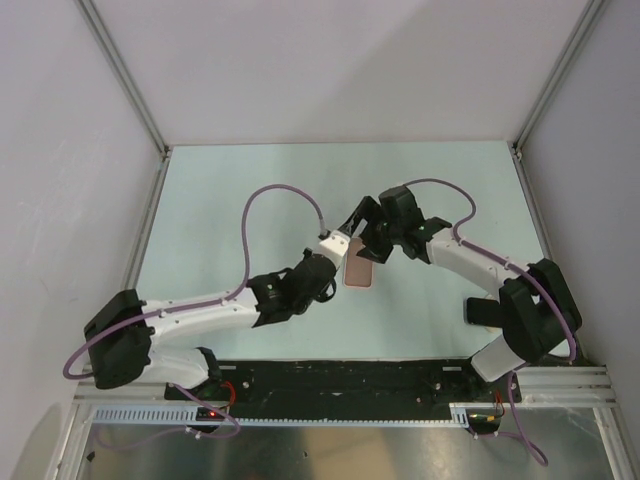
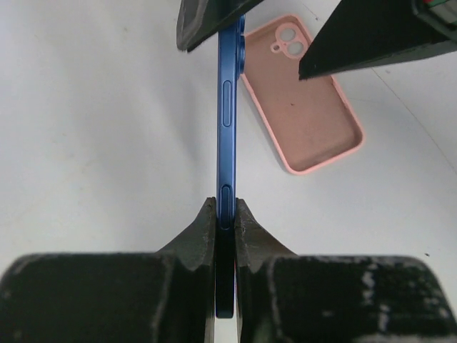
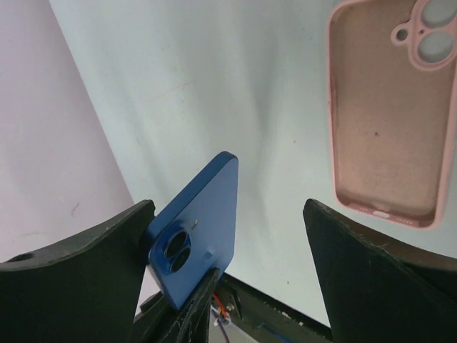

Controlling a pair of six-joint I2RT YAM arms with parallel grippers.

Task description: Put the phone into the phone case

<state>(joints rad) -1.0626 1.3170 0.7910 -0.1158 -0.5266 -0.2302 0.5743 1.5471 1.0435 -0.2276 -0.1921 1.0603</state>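
Smooth, faintly glossy blue metal-looking phone (image 2: 226, 128), matt soft-looking pink case (image 2: 310, 118), scuffed matt black plastic on left gripper (image 2: 226, 209), pale matt surface (image 2: 107, 143).

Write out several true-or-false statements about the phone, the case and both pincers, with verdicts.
1. The left pincer is shut on the slim blue-edged rectangular phone. True.
2. The pale pink rectangular phone case already holds the phone. False: it lies empty, hollow side up, on the table.
3. The right pincer is clamped on the case. False: its fingers stand open around the phone's camera end.
4. The phone is held on edge, apart from the case. True.
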